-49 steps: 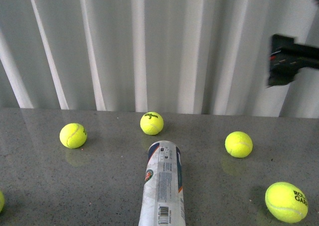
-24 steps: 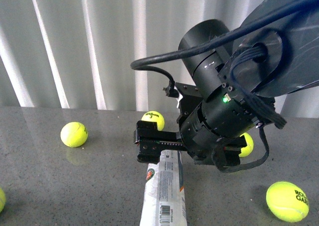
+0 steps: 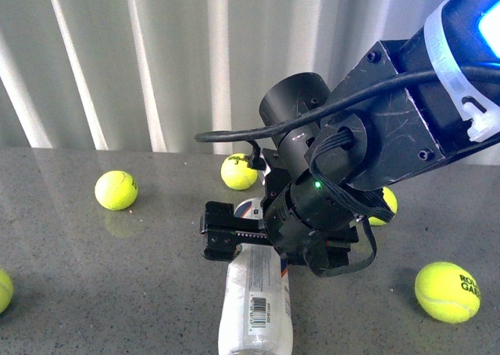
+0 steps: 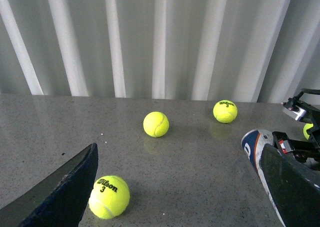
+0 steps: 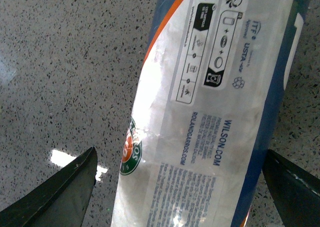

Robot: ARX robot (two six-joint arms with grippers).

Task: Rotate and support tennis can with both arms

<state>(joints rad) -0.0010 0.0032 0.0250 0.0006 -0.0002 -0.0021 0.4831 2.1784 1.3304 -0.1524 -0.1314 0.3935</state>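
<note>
The tennis can (image 3: 256, 300) lies on its side on the grey table, its barcode end towards me. My right arm reaches down over its far part. The right gripper (image 3: 275, 242) is open and straddles the can, one finger (image 3: 221, 231) on each side. In the right wrist view the can's label (image 5: 210, 112) fills the gap between the open fingers (image 5: 62, 194) of the right gripper (image 5: 177, 197). The left gripper (image 4: 180, 202) is open and low over the table. The can's blue far end (image 4: 254, 146) lies beside one of its fingers (image 4: 292, 187).
Yellow tennis balls lie around the can: at the left (image 3: 116, 190), behind it (image 3: 238, 171), at the right (image 3: 448, 292) and at the left edge (image 3: 2, 288). One ball (image 4: 109, 196) sits beside the left gripper's other finger. A white curtain hangs behind the table.
My right arm has swung in from the upper right and come down over the can, its open gripper now straddling it. The can lies as before.
</note>
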